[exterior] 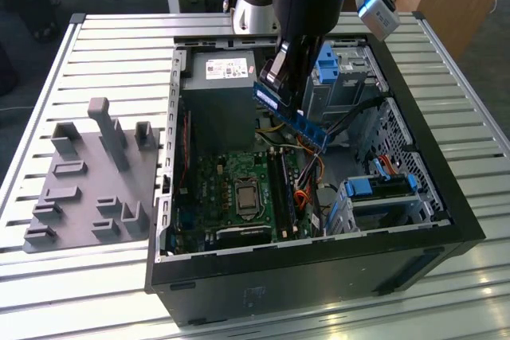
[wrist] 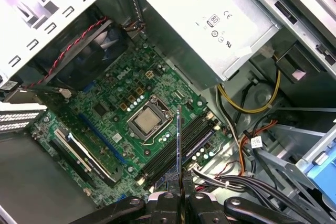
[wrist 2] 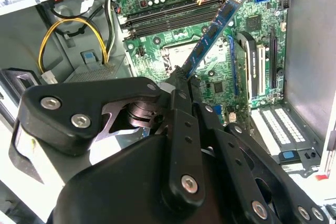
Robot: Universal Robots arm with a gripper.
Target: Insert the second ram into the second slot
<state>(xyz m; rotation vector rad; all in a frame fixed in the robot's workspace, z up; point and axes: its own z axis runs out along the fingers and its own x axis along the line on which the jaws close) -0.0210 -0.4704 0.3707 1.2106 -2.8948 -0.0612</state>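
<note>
My gripper (exterior: 280, 89) hangs over the open computer case (exterior: 319, 252) and is shut on the second ram (exterior: 311, 129), a long blue stick held near its middle and tilted above the motherboard (exterior: 215, 189). In the second wrist view the black fingers (wrist 2: 181, 103) clamp the ram (wrist 2: 215, 30), which reaches out over the board near the row of dark memory slots (wrist 2: 168, 17). The first wrist view shows the ram (wrist: 179, 140) edge-on, crossing the slots (wrist: 202, 137) beside the processor socket (wrist: 149, 119). It is held above them. Which one is the second slot I cannot tell.
A power supply (exterior: 223, 69) sits at the back of the case. Orange and yellow cables (exterior: 307, 169) run close to the slots. Blue drive cages (exterior: 382, 189) fill the exterior view's right. A grey fixture (exterior: 88, 181) lies on the slatted table outside the case.
</note>
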